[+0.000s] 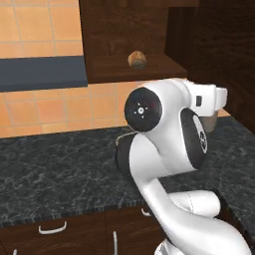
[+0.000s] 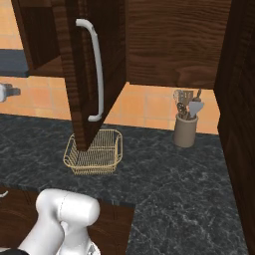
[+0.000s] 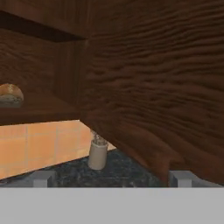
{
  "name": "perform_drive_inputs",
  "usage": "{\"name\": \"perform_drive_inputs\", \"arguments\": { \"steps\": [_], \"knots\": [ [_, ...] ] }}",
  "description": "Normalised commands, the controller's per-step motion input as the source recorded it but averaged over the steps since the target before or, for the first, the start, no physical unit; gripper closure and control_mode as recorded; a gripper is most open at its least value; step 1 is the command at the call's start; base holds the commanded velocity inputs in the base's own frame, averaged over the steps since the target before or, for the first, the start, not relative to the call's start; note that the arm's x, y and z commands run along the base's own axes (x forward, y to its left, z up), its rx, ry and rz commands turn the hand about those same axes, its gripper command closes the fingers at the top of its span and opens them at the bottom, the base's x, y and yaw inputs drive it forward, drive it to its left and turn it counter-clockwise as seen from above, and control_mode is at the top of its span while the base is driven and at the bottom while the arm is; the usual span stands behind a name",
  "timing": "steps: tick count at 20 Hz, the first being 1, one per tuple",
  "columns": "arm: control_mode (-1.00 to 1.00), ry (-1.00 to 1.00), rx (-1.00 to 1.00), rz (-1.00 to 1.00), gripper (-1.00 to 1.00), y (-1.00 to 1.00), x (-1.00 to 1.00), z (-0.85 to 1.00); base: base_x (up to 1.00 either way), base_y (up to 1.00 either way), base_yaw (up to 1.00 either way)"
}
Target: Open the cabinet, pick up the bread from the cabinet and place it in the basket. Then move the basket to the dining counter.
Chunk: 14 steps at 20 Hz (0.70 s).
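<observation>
Bread (image 1: 137, 59) sitting on the bottom shelf of the opened cabinet (image 1: 129, 30), a small round golden-brown roll, alone on the dark wood; seen again at the left edge of the hand view (image 3: 9, 95), resting on that same shelf. Cabinet door (image 2: 94, 69) swung out toward the camera in the right base view, its long pale bar handle (image 2: 96, 69) upright on the door's face. Basket (image 2: 94, 152) on the black speckled counter (image 2: 174, 184) below, partly hidden behind the lower corner of the open door, golden wire mesh, nothing visible inside. Bread and basket well apart, one up in the cabinet, the other down on the counter. Gripper (image 3: 112, 178) shown by two pale finger tips (image 3: 42, 178) at the bottom of the hand view, set wide apart with nothing between them, so spread open and holding nothing; pointed at the wood-grain inner face of the door, with the shelf off to the left. Utensil crock (image 2: 185, 129) standing upright on the counter near the orange tiled wall (image 2: 149, 107), holding a few spoons and a spatula; visible also in the hand view (image 3: 97, 153) below the door's edge. Arm's white elbow (image 1: 164, 129) bulking in the middle of the left base view, covering much of the counter behind it. Lower drawers with short curved handles (image 1: 52, 229) under the counter front.
</observation>
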Motion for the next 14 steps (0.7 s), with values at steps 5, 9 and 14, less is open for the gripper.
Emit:
{"name": "perform_drive_inputs", "arguments": {
  "steps": [5,9,14],
  "knots": [
    [-1.0,0.2,0.12,0.43,-1.0,0.16,0.72,0.02,0.0,0.0,0.0],
    [-1.0,0.2,0.02,0.13,-1.0,-0.06,0.74,0.1,0.0,0.0,0.0],
    [-1.0,-0.06,0.12,0.16,-1.0,-0.18,0.9,-0.12,0.0,0.0,0.0]
  ]
}}
